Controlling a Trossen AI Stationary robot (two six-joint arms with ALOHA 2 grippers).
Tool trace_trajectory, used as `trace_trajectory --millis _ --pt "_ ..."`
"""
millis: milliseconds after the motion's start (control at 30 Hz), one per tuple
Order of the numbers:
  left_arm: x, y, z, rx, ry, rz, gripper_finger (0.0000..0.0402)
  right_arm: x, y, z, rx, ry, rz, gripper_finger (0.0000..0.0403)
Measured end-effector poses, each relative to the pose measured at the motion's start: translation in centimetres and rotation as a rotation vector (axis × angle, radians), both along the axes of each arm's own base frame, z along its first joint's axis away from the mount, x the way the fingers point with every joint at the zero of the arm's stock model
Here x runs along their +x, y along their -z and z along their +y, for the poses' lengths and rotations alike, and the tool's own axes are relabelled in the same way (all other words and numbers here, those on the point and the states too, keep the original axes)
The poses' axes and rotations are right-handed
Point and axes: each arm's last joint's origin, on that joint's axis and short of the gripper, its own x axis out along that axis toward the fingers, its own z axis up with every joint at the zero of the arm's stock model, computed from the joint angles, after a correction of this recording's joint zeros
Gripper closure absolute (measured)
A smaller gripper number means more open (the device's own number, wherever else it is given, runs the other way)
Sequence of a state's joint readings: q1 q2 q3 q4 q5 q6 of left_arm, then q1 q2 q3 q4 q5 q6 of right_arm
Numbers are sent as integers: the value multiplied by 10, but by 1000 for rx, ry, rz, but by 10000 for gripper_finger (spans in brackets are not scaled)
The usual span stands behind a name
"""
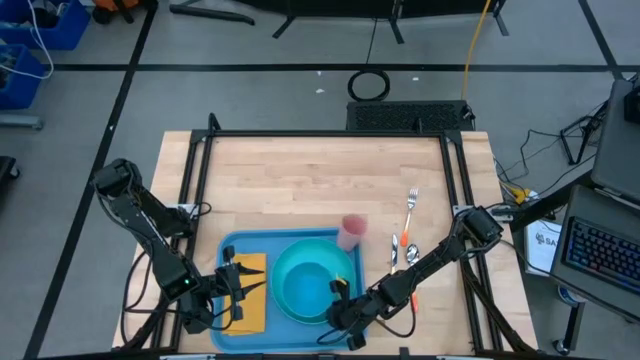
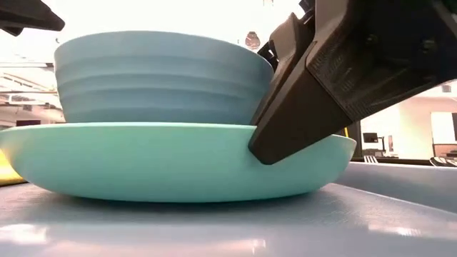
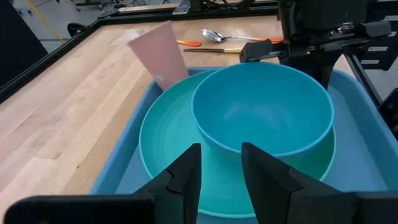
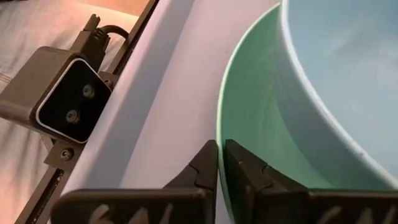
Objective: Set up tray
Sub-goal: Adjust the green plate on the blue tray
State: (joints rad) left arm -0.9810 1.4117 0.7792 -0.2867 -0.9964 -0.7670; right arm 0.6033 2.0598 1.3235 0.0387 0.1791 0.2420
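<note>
On the near edge of the wooden bench (image 1: 320,175), the blue tray (image 1: 228,252) lies flat, its long axis running left to right. A turquoise plate (image 1: 345,263) with a blue bowl (image 1: 305,288) sits on its right half. The right pincer (image 1: 342,312) is pinched onto the plate's near-right rim. The left pincer (image 1: 232,290) hovers over the orange napkin (image 1: 250,300), slightly parted, holding nothing.

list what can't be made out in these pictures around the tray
- Right gripper: its tips meet at the plate rim, but the right wrist view doesn't show whether they pinch it.
- Napkin: partly covered by the left gripper in the high view.
- Tray: the low view shows only a strip; plate and bowl block the rest.
- Cup: its base is hidden behind the plate in the left wrist view.
</note>
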Motion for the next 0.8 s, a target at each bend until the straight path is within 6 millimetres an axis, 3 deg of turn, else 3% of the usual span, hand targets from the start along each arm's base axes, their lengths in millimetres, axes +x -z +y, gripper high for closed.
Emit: trace_trajectory --millis 800 --pt "0 0 0 1 0 0 282 2 -4 6 99 -70 -14 390"
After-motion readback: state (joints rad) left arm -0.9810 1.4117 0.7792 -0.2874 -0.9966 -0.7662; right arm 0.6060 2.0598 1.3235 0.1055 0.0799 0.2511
